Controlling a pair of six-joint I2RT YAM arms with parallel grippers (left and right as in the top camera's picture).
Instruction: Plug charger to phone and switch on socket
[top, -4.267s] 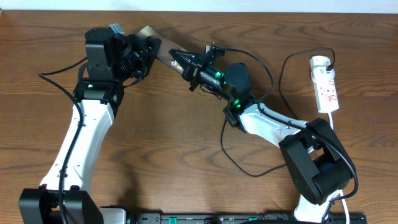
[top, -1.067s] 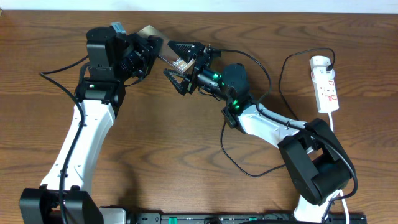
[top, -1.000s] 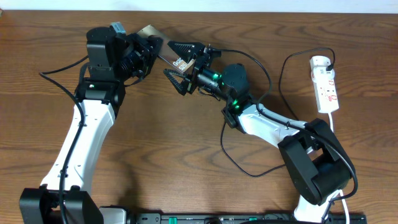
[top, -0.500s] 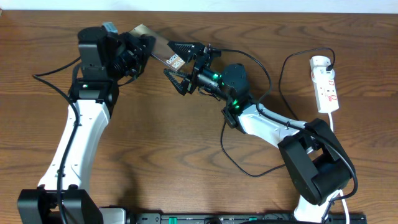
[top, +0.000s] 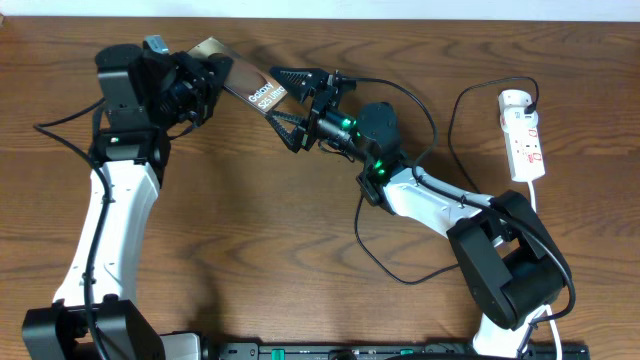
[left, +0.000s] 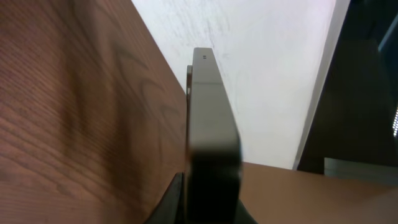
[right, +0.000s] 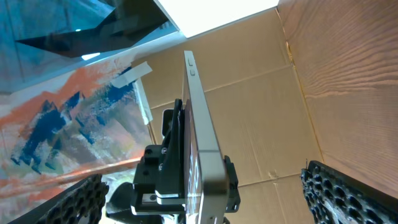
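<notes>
The left gripper (top: 207, 76) is pressed together on the phone (top: 247, 86), pinching one end so it juts out nearly flat, lifted off the wood. The phone's free end reaches between the fingers of the right gripper (top: 270, 93), which stand spread wide and empty on either side of it without touching. To plug in well, I judge the left grip should hold the phone dead steady with its port end clear, while the right arm fetches the charger (top: 437, 128) tip, which I cannot make out. The cable loops behind the right arm, and far beyond it lies the socket (top: 525, 138). Below is a brown wooden table (top: 300, 220), bordered by a white wall (left: 273, 74), with cardboard (right: 261, 124) past the phone
</notes>
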